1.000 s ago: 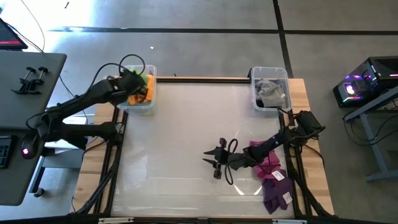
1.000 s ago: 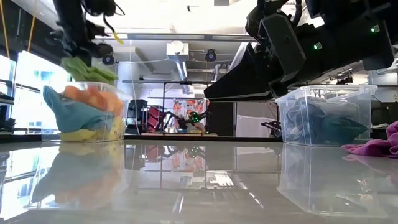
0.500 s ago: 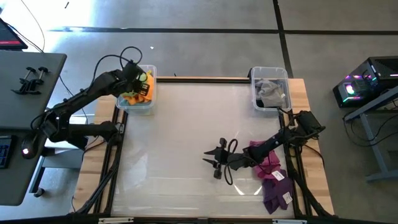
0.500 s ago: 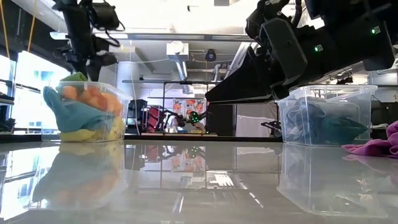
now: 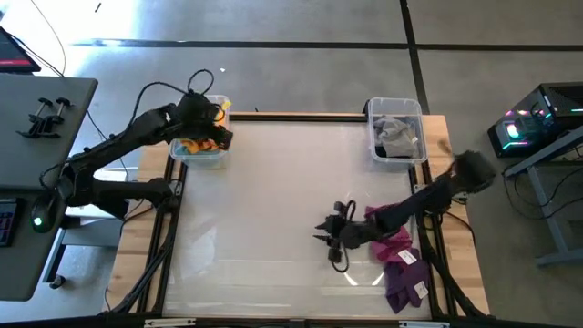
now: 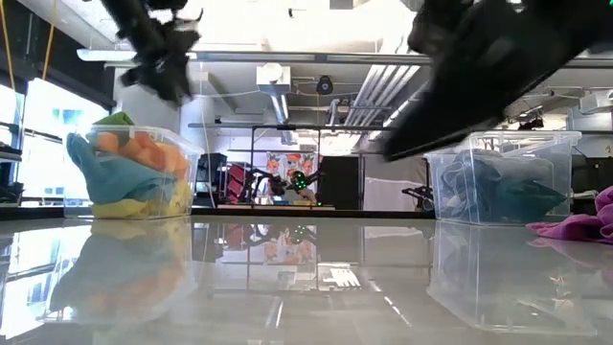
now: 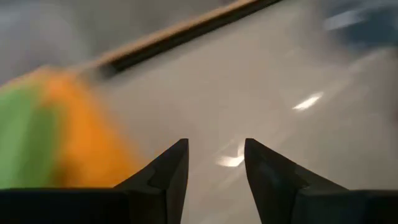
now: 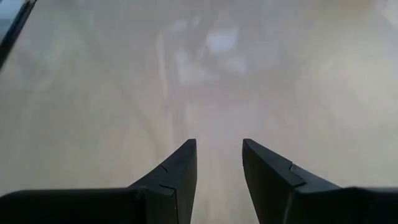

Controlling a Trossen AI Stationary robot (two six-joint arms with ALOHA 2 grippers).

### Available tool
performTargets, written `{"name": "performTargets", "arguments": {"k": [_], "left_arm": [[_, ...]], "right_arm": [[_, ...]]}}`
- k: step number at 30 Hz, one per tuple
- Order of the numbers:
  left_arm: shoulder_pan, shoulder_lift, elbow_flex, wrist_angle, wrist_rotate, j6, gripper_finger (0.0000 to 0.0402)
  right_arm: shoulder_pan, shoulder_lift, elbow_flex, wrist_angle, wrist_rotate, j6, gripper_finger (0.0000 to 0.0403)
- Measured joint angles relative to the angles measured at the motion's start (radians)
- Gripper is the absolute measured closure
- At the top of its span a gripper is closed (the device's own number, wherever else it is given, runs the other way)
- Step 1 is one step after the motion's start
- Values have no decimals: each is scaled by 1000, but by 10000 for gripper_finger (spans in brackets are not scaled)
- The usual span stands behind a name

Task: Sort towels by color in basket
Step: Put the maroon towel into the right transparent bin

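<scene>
The towels are in three places. Some bright ones, orange [image 6: 144, 149], lime green [image 6: 115, 120], light blue [image 6: 96, 172] and yellow [image 6: 134, 205], fill the clear left basket [image 5: 199, 146] at the back left corner of the table [image 5: 273, 210]. Some grey [image 5: 396, 135] and dark towels sit in the clear right basket [image 5: 395, 128] at the back right corner. A pile of magenta [image 5: 387, 239] and purple [image 5: 401, 278] towels lies on the table near the front right edge, apart from both baskets.

The left gripper [image 5: 221, 138] is up in the air at the inner edge of the left basket, just above the bright towels. In the left wrist view its two dark fingers [image 7: 165, 177] stand apart with a gap between them, and nothing is held. The orange and green cloth shows beside them.

The right gripper [image 5: 330, 239] hangs over the bare table, just beside the magenta pile. Its arm reaches in from the right side, over the pile. In the right wrist view its fingers [image 8: 174, 177] stand apart with a gap, and they hold nothing. Only the table top shows past them
</scene>
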Motion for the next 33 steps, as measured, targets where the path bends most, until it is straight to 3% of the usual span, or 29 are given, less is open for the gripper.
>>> {"name": "performTargets", "arguments": {"k": [5, 9, 12, 15, 18, 25, 30, 33], "left_arm": [[-252, -1, 0, 283, 2, 3, 275], [-473, 15, -15, 504, -94, 108, 281], [-608, 32, -23, 633, -223, 233, 286], [-701, 57, -27, 717, -350, 336, 288], [-750, 96, -28, 739, -408, 387, 289], [-784, 217, -29, 751, -417, 392, 289], [-791, 317, -29, 789, -415, 355, 289], [-799, 390, -29, 840, -415, 332, 289]], "right_arm": [[69, -238, 1, -345, -91, 190, 279], [198, -374, 1, -625, -190, 451, 279], [323, -443, 1, -787, -180, 678, 279], [418, -466, 1, -893, -56, 829, 279], [461, -455, 0, -941, 25, 890, 279], [424, -451, 0, -992, 28, 845, 276], [409, -451, 0, -999, 58, 823, 247], [410, -451, 0, -1004, 138, 828, 223]]}}
